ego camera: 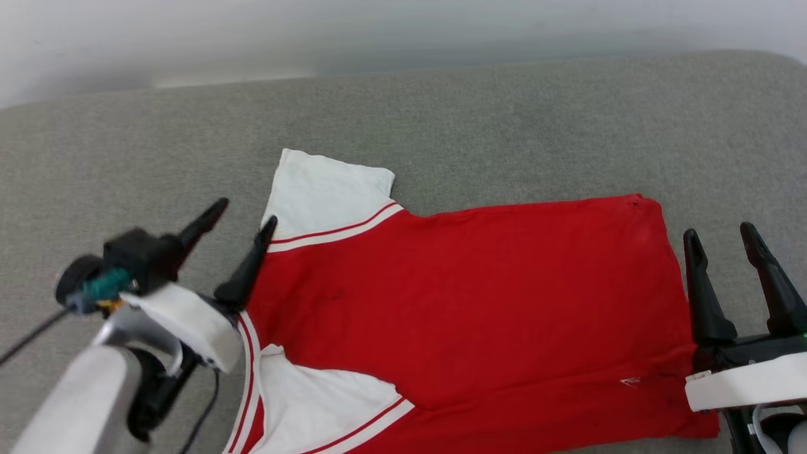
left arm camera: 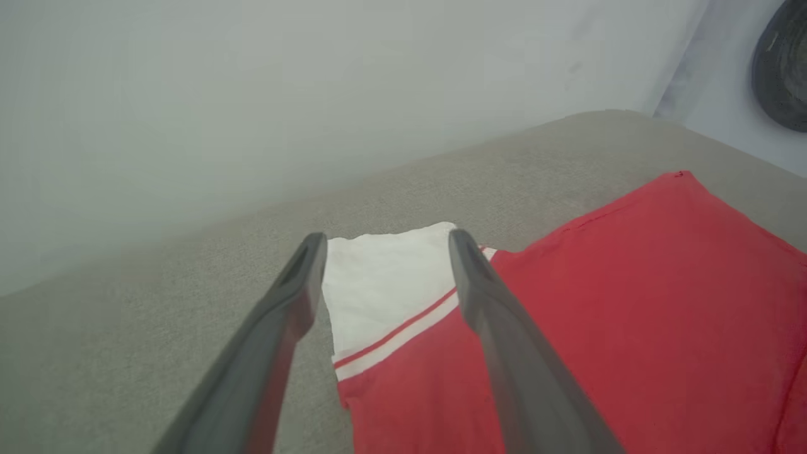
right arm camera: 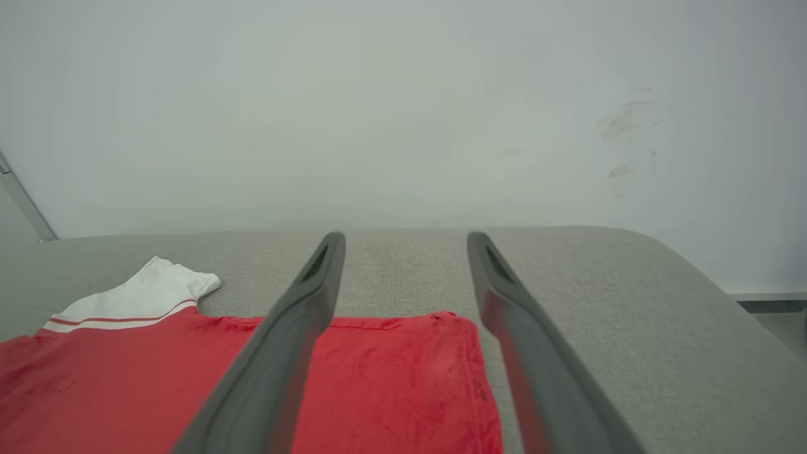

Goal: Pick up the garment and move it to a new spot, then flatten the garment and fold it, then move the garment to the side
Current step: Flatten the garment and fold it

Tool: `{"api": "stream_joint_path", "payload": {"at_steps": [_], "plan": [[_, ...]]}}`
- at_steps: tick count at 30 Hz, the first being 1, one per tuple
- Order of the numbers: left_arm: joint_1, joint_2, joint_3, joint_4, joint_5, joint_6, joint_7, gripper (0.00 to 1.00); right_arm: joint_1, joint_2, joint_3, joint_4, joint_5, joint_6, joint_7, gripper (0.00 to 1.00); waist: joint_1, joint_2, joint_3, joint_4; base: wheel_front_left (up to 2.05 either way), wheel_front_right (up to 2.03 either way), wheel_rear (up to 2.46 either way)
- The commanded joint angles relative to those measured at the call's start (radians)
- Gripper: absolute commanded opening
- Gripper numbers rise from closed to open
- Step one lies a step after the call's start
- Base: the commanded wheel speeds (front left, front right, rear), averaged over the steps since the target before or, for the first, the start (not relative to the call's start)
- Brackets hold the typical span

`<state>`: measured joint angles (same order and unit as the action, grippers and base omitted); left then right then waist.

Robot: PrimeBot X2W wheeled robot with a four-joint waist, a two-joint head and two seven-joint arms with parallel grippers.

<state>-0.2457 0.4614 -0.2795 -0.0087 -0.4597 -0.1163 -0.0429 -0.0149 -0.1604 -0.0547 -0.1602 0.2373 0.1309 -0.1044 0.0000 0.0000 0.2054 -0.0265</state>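
The garment (ego camera: 466,302) lies flat on the grey cushion (ego camera: 504,126), with the left gripper (ego camera: 246,212) at its nine o'clock and the right gripper (ego camera: 719,230) at its three o'clock, both spread wide and empty.

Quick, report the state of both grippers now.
Left gripper: open, holding nothing, at the sleeve end of the jersey.
Right gripper: open, holding nothing, beside the jersey.
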Motion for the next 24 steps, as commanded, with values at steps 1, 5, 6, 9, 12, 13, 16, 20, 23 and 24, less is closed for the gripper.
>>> {"api": "stream_joint_path", "payload": {"at_steps": [1,5,6,9,12,13,16,20,23,24], "plan": [[-0.081,0.054,-0.008,0.012,-0.039,-0.008,0.079,1.0,-0.027,0.009,0.008,-0.01,-0.005,0.0,0.002,1.0,0.0,0.0,0.066,-0.053,0.0,0.0,0.0],[-0.237,0.156,-0.052,0.048,-0.161,-0.013,0.274,1.0,-0.058,0.02,0.027,-0.012,-0.004,0.0,-0.01,1.0,0.0,0.0,0.126,-0.103,0.0,0.0,0.0],[-0.273,0.178,-0.065,0.064,-0.192,-0.012,0.334,1.0,-0.064,0.024,0.029,-0.009,-0.002,0.0,-0.012,1.0,0.0,0.0,0.14,-0.113,0.0,0.0,0.0],[-0.384,0.229,-0.085,0.113,-0.286,-0.013,0.52,1.0,-0.083,0.037,0.048,0.005,0.003,0.0,-0.027,1.0,0.0,0.0,0.178,-0.147,0.0,0.0,0.0],[-0.481,0.273,-0.098,0.161,-0.334,-0.013,0.672,1.0,-0.095,0.049,0.063,0.021,0.005,0.0,-0.042,1.0,0.0,0.0,0.209,-0.173,0.0,0.0,0.0],[-0.506,0.28,-0.101,0.177,-0.35,-0.013,0.715,1.0,-0.096,0.053,0.068,0.026,0.006,0.0,-0.046,1.0,0.0,0.0,0.218,-0.181,0.0,0.0,0.0],[-0.567,0.291,-0.108,0.217,-0.384,-0.006,0.824,1.0,-0.107,0.057,0.081,0.042,0.006,0.0,-0.058,1.0,0.0,0.0,0.241,-0.202,0.0,0.0,0.0],[-0.611,0.3,-0.113,0.248,-0.399,0.009,0.897,1.0,-0.12,0.062,0.091,0.054,0.008,0.0,-0.069,1.0,0.0,0.0,0.264,-0.22,0.0,0.0,0.0],[-0.654,0.301,-0.117,0.279,-0.398,0.039,0.951,1.0,-0.139,0.066,0.102,0.065,0.012,0.0,-0.08,1.0,0.0,0.0,0.292,-0.24,0.0,0.0,0.0],[-0.654,0.301,-0.117,0.279,-0.398,0.039,0.951,1.0,-0.139,0.066,0.102,0.065,0.012,0.0,-0.08,1.0,0.0,0.0,0.292,-0.24,0.0,0.0,0.0]]}}
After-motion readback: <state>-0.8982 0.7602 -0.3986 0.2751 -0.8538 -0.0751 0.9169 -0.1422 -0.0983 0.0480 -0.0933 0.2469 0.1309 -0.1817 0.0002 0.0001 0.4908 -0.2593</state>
